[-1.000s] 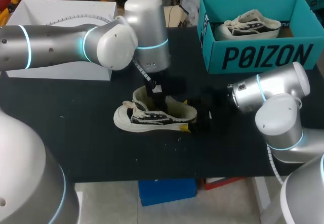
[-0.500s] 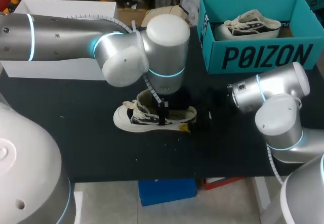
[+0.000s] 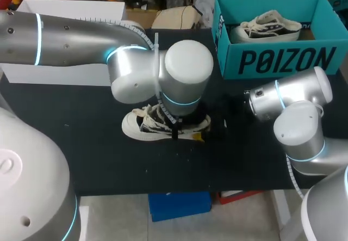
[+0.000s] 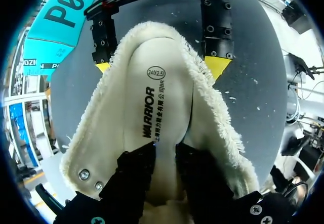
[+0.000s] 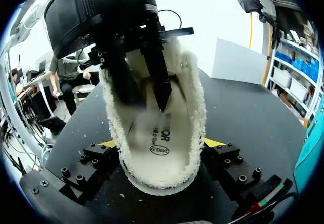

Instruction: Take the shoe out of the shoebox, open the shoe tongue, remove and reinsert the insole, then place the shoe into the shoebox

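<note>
Shoe [image 3: 140,127] sits upright mid-counter [image 3: 81,154], toe toward the head view's left. It is out of the teal shoebox [image 3: 272,61], which stands well apart at back right with a second shoe [image 3: 266,28] inside. Right arm [image 3: 288,97] comes in at the heel, and the right jaws pinch the fleecy heel collar from both sides. Left arm [image 3: 136,72] hangs over the shoe, with the left jaws down inside the opening at the insole [image 4: 152,107]. They're partly open.
</note>
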Robot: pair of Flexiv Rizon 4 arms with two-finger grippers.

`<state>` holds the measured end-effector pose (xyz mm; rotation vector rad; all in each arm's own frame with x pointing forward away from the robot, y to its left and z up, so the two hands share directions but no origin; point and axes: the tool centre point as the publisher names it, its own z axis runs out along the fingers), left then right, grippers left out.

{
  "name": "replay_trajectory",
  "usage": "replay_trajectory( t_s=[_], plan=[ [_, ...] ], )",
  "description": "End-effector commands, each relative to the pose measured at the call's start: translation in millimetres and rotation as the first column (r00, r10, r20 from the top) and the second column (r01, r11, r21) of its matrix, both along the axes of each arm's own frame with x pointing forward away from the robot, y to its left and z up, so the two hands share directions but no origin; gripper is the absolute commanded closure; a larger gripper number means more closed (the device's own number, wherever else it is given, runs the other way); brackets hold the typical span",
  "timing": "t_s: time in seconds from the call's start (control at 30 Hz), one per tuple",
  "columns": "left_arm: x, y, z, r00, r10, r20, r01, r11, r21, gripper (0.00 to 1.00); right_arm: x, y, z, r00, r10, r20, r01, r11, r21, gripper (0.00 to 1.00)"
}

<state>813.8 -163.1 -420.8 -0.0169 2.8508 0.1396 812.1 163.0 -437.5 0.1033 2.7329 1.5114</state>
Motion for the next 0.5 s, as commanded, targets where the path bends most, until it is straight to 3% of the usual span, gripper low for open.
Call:
replay_trajectory(
  t_s=[0.03, 0.27, 0.5],
  plan=[
    [22.0, 18.3, -29.7, 0.998, -0.003, 0.061, 0.004, 1.0, -0.028, 0.68, -0.7, -0.9, 0.5, 1.0, 0.002, -0.003, -0.002, 1.0, -0.003, 1.0],
    [38.7, 21.1, -31.9, 0.993, -0.005, 0.121, 0.018, 0.994, -0.105, 0.71, -0.7, -0.9, 0.5, 1.0, 0.002, -0.003, -0.002, 1.0, -0.003, 1.0],
    [43.2, 15.5, -42.4, 0.994, -0.022, 0.11, 0.038, 0.989, -0.142, 0.72, -0.7, -0.9, 0.5, 1.0, 0.002, -0.003, -0.002, 1.0, -0.003, 1.0]
  ],
)
